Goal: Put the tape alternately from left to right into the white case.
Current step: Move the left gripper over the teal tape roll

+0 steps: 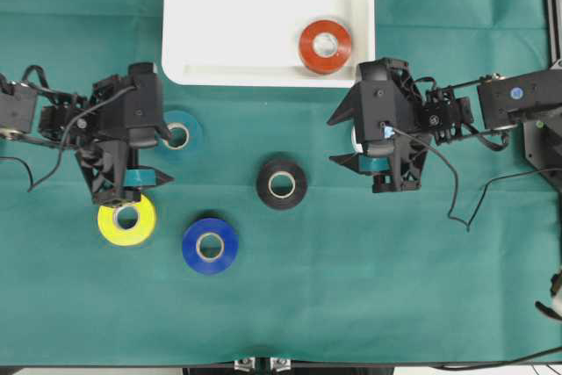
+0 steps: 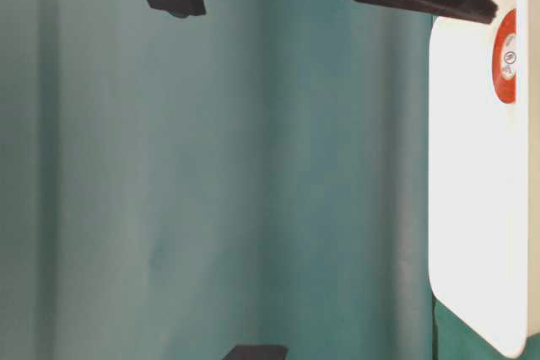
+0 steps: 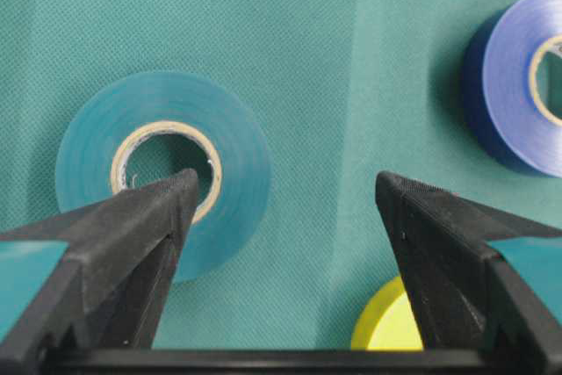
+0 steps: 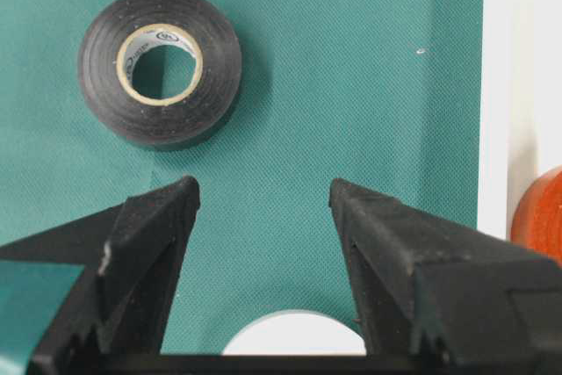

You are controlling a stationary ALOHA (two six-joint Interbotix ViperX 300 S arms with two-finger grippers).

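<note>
So far only the red roll [image 1: 325,46] lies in the white case [image 1: 219,41], near its lower right corner — the other five are out on the table's green cloth [image 1: 351,287]. The left gripper [image 3: 285,199] hangs with its jaws spread and empty just over the teal roll [image 3: 162,169]; in the left wrist view one jaw tip overlaps the roll's pale core while the other stands clear to the right, over bare cloth, so the roll sits off to the left of the gap, not centred in it. It lies flat, hole up, with no long axis to line up with. The yellow roll [image 1: 127,219] and blue roll [image 1: 210,245] lie close by on that side, the black roll [image 1: 282,183] mid-table. The right gripper [image 4: 263,204] is also spread and holds nothing, with the white roll [image 4: 294,335] directly beneath it. The cloth is creased but unobstructed between rolls and case.
</note>
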